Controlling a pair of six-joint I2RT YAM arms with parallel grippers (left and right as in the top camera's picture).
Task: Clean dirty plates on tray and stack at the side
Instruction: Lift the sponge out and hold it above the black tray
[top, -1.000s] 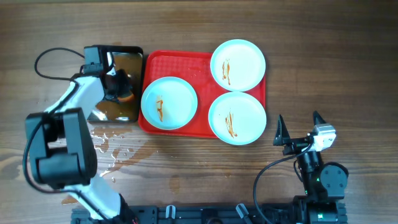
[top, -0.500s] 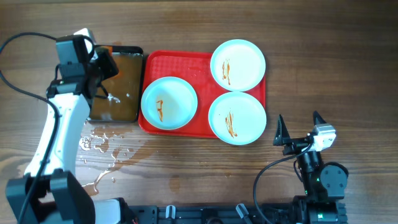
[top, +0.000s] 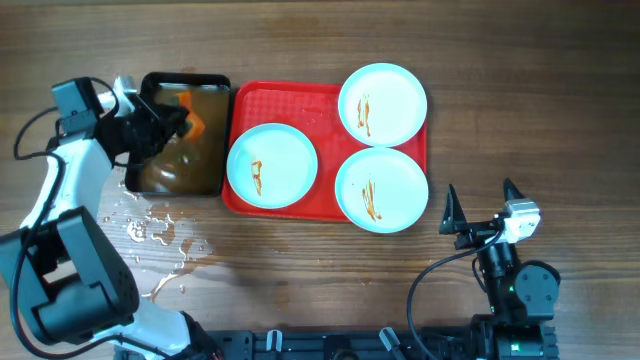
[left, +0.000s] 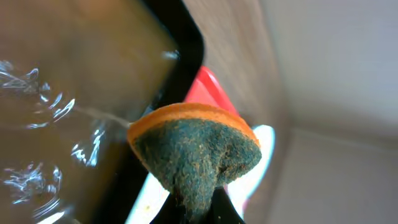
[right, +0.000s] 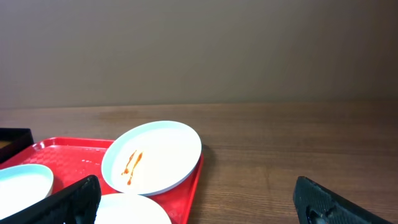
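Three pale plates with orange-brown streaks lie on the red tray (top: 330, 102): one at the left (top: 272, 165), one at the back right (top: 383, 103), one at the front right (top: 381, 190). My left gripper (top: 178, 124) is shut on an orange-and-green sponge (left: 196, 146) and holds it over the black pan, left of the tray. My right gripper (top: 480, 210) is open and empty near the table's front right, apart from the plates. In the right wrist view the back plate (right: 152, 156) and the tray (right: 68, 149) show.
A black pan of brownish water (top: 185, 150) stands left of the tray. Spilled water (top: 160, 235) lies on the wooden table in front of the pan.
My left arm has swung out to the left and its gripper now points over the pan with the sponge lifted from the water. The right arm and the plates have not moved.
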